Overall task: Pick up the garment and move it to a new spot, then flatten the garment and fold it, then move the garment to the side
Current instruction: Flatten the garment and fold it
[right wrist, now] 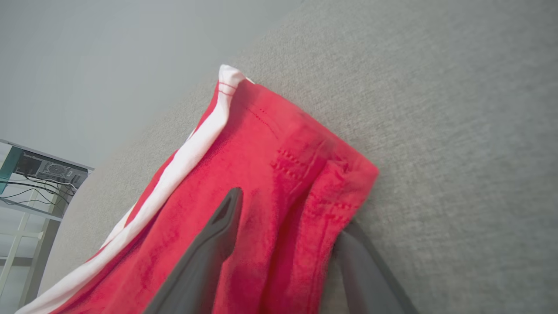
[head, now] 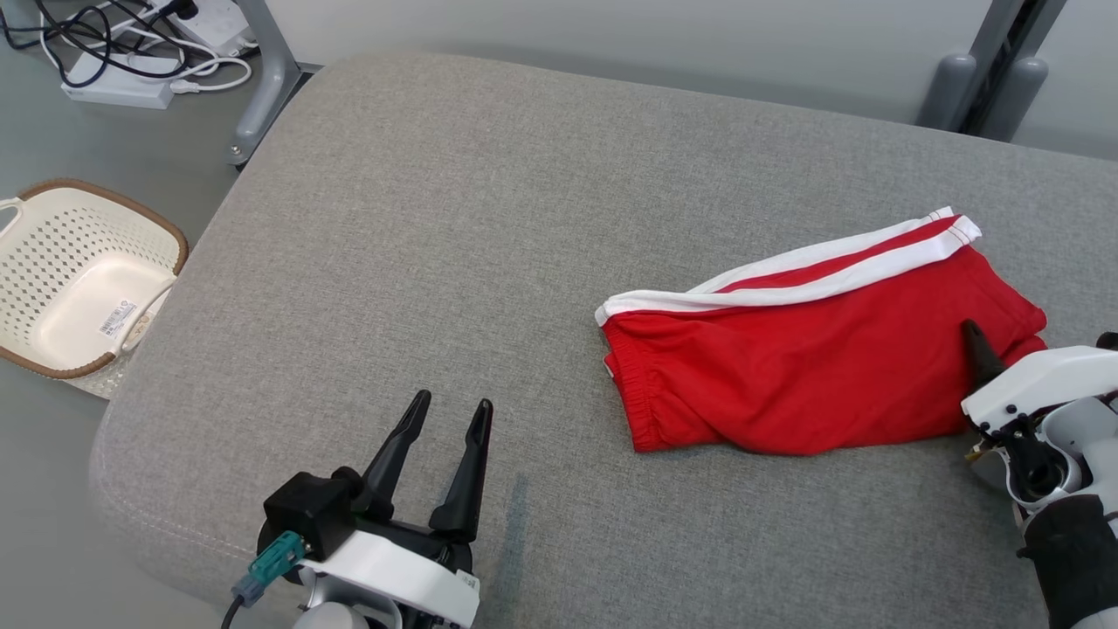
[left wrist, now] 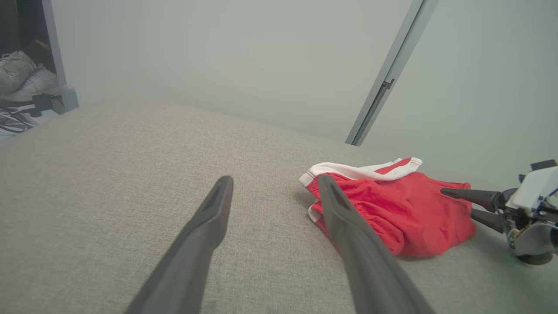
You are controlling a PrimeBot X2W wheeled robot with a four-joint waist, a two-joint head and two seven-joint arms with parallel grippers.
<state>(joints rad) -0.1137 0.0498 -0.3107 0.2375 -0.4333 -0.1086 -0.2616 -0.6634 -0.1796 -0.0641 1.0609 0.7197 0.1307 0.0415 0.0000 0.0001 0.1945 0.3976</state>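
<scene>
Grey padded surface (head: 437,218): bears the red shorts (head: 812,367) at 3 o'clock in the head view, lying folded over. Judged light, limp and not slippery; best pinched at a hem fold. Right gripper (right wrist: 287,213): jaws apart, straddling the hem at the shorts' 4 o'clock corner, not clamped. Left gripper (head: 454,404): released, empty, at 7 o'clock.

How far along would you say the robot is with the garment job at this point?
Looks done: the red shorts lie folded over, fairly flat, on the grey cushion. In hand: the right gripper straddles their right-hand end, one finger on top, jaws open, not yet pinching. The left gripper hovers open, apart from the cloth. Left: probably gripping the shorts and moving them to the side.
</scene>
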